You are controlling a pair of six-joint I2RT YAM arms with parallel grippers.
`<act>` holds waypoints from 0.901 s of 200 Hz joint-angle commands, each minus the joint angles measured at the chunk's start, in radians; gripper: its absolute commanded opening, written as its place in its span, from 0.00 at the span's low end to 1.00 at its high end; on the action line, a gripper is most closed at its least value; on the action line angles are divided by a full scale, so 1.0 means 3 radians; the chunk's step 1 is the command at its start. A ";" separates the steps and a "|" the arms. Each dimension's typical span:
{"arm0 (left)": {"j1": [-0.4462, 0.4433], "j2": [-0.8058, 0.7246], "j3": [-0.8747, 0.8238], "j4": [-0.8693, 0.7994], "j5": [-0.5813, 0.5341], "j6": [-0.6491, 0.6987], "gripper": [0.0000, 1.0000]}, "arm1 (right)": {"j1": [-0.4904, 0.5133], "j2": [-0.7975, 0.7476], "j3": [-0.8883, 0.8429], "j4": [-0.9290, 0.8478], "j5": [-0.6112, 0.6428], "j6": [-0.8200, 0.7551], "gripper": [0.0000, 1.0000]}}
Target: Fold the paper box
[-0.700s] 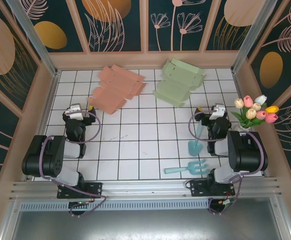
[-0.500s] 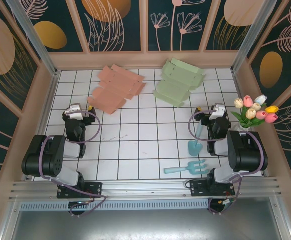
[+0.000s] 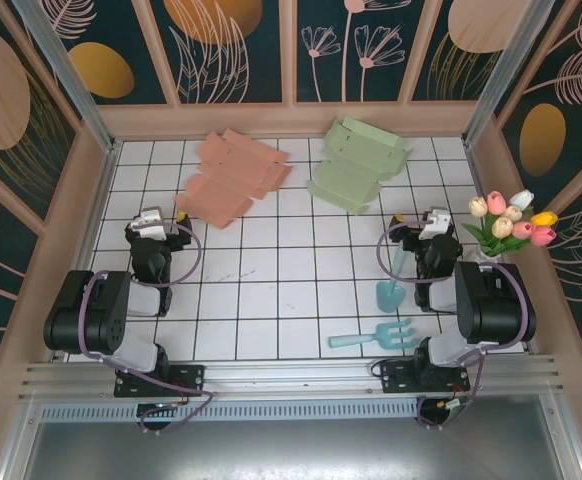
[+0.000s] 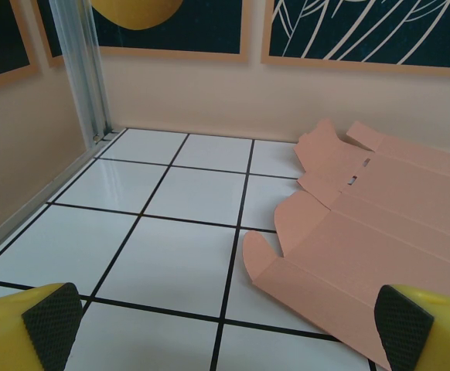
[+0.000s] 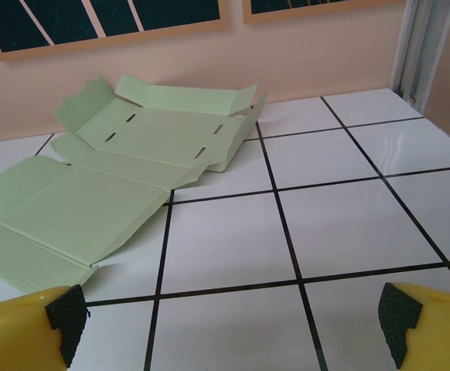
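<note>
Two flat, unfolded paper box blanks lie at the back of the tiled table: a salmon-pink one [image 3: 233, 177] on the left and a pale green one [image 3: 359, 165] on the right. In the left wrist view the pink blank [image 4: 380, 224] spreads ahead and to the right of my open left gripper [image 4: 229, 328]. The green blank [image 5: 117, 170] lies ahead and to the left of my open right gripper [image 5: 233, 321]. From above, the left gripper [image 3: 152, 226] and right gripper [image 3: 433, 226] rest near their bases, close to the blanks, with nothing between their fingers.
A light-blue toy trowel [image 3: 391, 283] and a light-blue toy fork [image 3: 376, 337] lie beside the right arm. A bunch of tulips [image 3: 511, 225] stands at the right wall. Beige walls [image 3: 291, 118] enclose the table on three sides.
</note>
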 commanded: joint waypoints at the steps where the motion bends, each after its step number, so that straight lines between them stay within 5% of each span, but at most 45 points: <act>1: 0.0028 -0.0022 0.0012 0.0061 0.0049 0.0041 0.99 | -0.0015 0.0017 0.0052 0.0026 -0.0032 0.0022 0.99; 119: 0.0045 -0.0130 0.0102 -0.0155 0.0157 0.0071 0.99 | -0.0012 0.0021 0.0077 0.0012 -0.0017 0.0017 0.98; 133: -0.0074 -0.0521 0.0461 -0.1127 -0.0212 0.0043 0.99 | 0.0097 -0.0181 0.0271 -0.0554 0.0155 -0.0052 0.96; 149: -0.0087 -0.0981 0.0594 -0.1593 -0.0684 -0.0599 0.99 | 0.0398 -0.0525 0.0630 -0.1283 0.0871 -0.0069 0.97; 180: -0.0087 -0.1621 0.0641 -0.1961 -0.0173 -0.1173 0.99 | 0.0675 -0.0891 0.1171 -0.2290 0.1023 0.0452 0.97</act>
